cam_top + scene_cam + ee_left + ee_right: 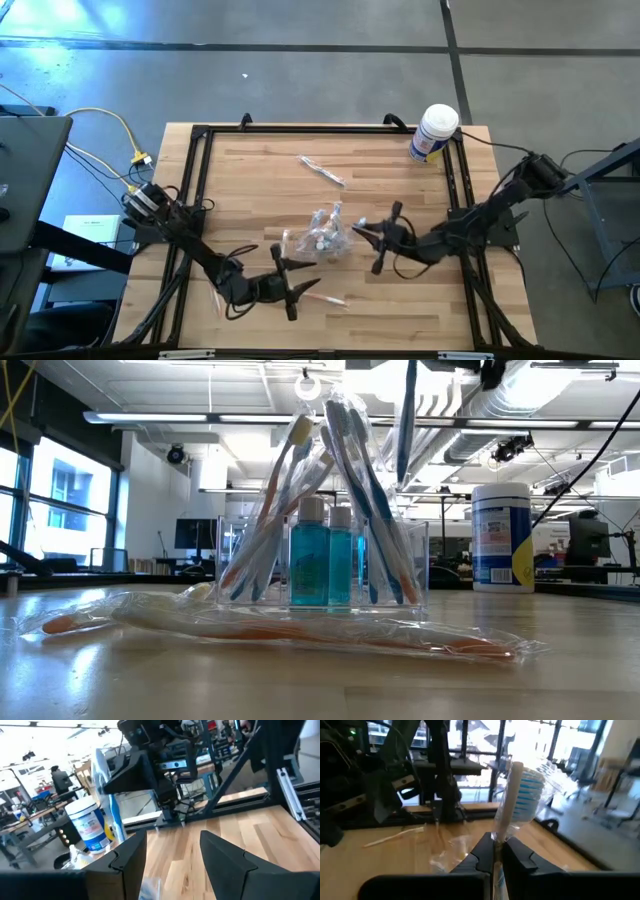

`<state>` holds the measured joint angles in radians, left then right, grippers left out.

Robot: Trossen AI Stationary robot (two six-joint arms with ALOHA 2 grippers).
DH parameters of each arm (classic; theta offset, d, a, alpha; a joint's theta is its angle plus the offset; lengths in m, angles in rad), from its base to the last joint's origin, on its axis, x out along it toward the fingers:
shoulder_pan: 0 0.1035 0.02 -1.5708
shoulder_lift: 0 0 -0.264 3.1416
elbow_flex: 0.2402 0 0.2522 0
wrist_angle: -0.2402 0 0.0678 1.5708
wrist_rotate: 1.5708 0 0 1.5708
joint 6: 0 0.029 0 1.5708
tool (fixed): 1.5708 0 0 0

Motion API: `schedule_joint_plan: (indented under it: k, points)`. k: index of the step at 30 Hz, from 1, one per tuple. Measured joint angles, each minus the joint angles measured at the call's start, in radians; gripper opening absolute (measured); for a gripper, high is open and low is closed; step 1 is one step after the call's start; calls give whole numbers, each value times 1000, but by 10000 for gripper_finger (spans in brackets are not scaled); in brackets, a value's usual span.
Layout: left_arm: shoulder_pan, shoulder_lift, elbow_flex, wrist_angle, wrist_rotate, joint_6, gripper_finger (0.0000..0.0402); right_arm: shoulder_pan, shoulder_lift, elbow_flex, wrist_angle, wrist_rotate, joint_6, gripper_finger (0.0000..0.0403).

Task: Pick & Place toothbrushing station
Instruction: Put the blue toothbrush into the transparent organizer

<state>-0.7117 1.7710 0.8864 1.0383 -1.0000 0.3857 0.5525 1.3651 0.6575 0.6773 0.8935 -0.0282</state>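
The clear plastic toothbrushing station stands on its base at the table's middle. It holds several toothbrushes and two blue bottles, as the low view shows. My right gripper is just right of it, shut on a wrapped blue-and-white toothbrush. My left gripper is open and empty near the station's near-left side; its fingers stand apart over bare wood. My right gripper pinches the wrapped toothbrush between its two fingers, on the handle just below the bristle head. The head end sticks out past the fingertips. The brush is lifted clear of the table; it also shows in the left wrist view.
A white canister with a blue label stands at the far right corner. One wrapped toothbrush lies toward the far edge. Another wrapped toothbrush lies flat in front of the station, near my left gripper. A black frame rims the table.
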Motion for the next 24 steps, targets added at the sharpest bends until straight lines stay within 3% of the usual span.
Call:
schedule_joint_plan:
  k: [4,10,18,24]
  points:
    - [-9,-30,0,-89,-44,-67,179,-53,0,0,-66,-82,102,11]
    - [-18,-94,0,-329,-9,-236,179,-102,57,-1,-104,-85,193,11]
    - [25,-193,0,-760,375,-659,179,-130,183,-1,-54,-45,297,11]
    - [65,-203,0,-865,396,-751,179,-132,192,-1,-70,-85,315,49]
